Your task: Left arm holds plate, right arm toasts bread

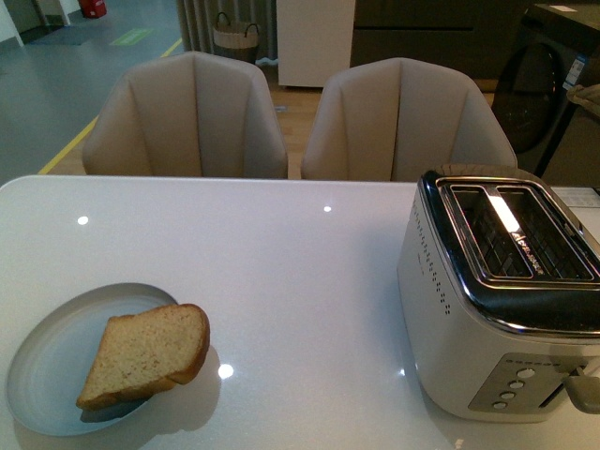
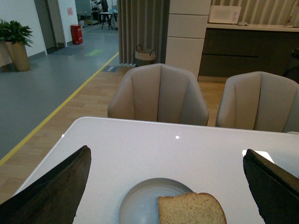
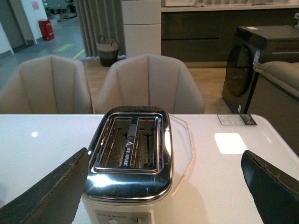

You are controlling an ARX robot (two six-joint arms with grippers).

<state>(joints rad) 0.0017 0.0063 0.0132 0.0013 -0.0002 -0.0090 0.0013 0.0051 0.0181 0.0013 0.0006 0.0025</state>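
while left tool (image 2: pixel 166 151) and right tool (image 3: pixel 164 153) gape released, bread (image 1: pixel 145 354) overhangs the plate (image 1: pixel 47 375), toaster (image 1: pixel 450 309) well apart.

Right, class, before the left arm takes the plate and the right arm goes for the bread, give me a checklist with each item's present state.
1. Bread on the plate: ok, though one end overhangs the rim.
2. Both slots of the toaster empty: ok.
3. Left gripper open, facing the plate: ok.
4. Right gripper open, facing the toaster: ok.
5. The toaster's lever up: cannot tell.
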